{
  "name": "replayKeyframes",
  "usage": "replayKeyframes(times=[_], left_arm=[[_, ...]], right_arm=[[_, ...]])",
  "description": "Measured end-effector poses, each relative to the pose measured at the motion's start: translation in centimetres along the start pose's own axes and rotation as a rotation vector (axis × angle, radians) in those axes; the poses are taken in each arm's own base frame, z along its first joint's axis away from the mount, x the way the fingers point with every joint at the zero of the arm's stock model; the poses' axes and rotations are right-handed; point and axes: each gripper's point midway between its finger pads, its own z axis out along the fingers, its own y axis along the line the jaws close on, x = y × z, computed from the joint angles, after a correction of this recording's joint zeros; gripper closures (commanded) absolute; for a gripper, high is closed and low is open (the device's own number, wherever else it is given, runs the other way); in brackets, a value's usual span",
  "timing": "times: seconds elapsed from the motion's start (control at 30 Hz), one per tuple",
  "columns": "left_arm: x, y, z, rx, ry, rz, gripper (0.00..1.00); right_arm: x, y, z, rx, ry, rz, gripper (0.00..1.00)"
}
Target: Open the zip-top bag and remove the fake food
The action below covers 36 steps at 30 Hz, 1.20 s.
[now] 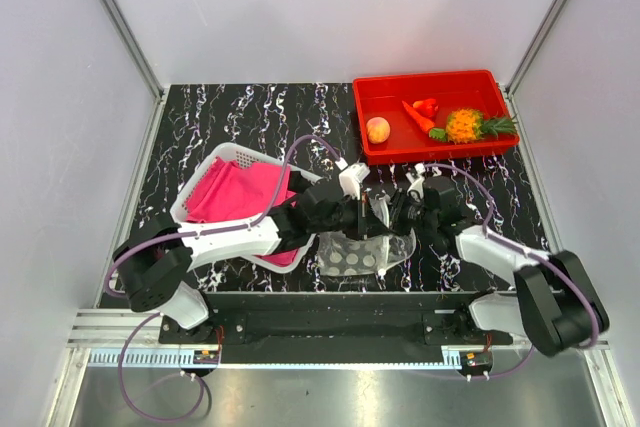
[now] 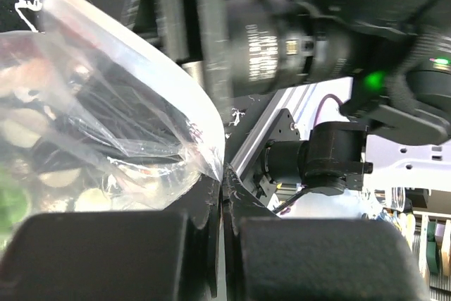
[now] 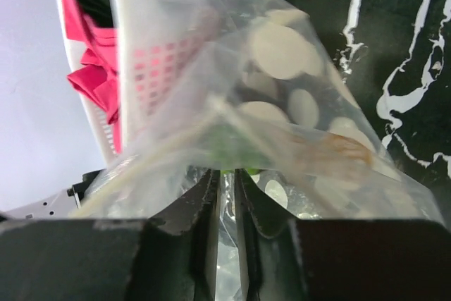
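Observation:
The zip-top bag (image 1: pixel 362 250), clear with pale dots, lies near the front edge between my two grippers. My left gripper (image 1: pixel 364 217) is shut on a bag edge; in the left wrist view (image 2: pixel 223 177) the film comes out of the closed jaws. My right gripper (image 1: pixel 399 211) is nearly shut at the bag (image 3: pixel 282 103), with a small gap between its jaws (image 3: pixel 225 177). A green shape (image 3: pixel 232 149) and a brownish-orange one (image 3: pixel 338 147) show through the plastic. Fake food lies in the red tray (image 1: pixel 372 150): a peach fruit (image 1: pixel 378 129), a red piece (image 1: pixel 428 105), a carrot-like piece (image 1: pixel 416 117) and a pineapple (image 1: pixel 468 125).
A white mesh basket (image 1: pixel 232 158) with pink cloth (image 1: pixel 235 194) stands left of the bag, under my left arm. It also shows in the right wrist view (image 3: pixel 91 96). Grey walls enclose the black marbled table (image 1: pixel 250 117).

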Motion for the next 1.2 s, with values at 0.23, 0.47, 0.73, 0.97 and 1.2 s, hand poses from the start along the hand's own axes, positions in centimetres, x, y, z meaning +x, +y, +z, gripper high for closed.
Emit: replayKeyframes(times=[0.23, 0.47, 0.73, 0.97, 1.2], left_arm=[[-0.1, -0.5, -0.5, 0.011, -0.001, 0.01, 1.0], [0.4, -0.7, -0.8, 0.015, 0.025, 0.015, 1.0], [-0.3, -2.1, -0.2, 0.053, 0.026, 0.024, 1.0], [0.4, -1.5, 0.6, 0.044, 0.044, 0.02, 1.0], [0.9, -1.1, 0.7, 0.046, 0.049, 0.019, 1.0]], right_arm=[[-0.6, 1.8, -2.3, -0.008, -0.061, -0.064, 0.47], [0.2, 1.1, -1.7, -0.015, -0.013, -0.073, 0.39], [1.5, 0.2, -0.3, -0.056, 0.064, -0.03, 0.28], [2.7, -2.0, 0.6, -0.013, 0.119, -0.012, 0.1], [3.8, -2.6, 1.0, -0.034, 0.163, -0.028, 0.01]])
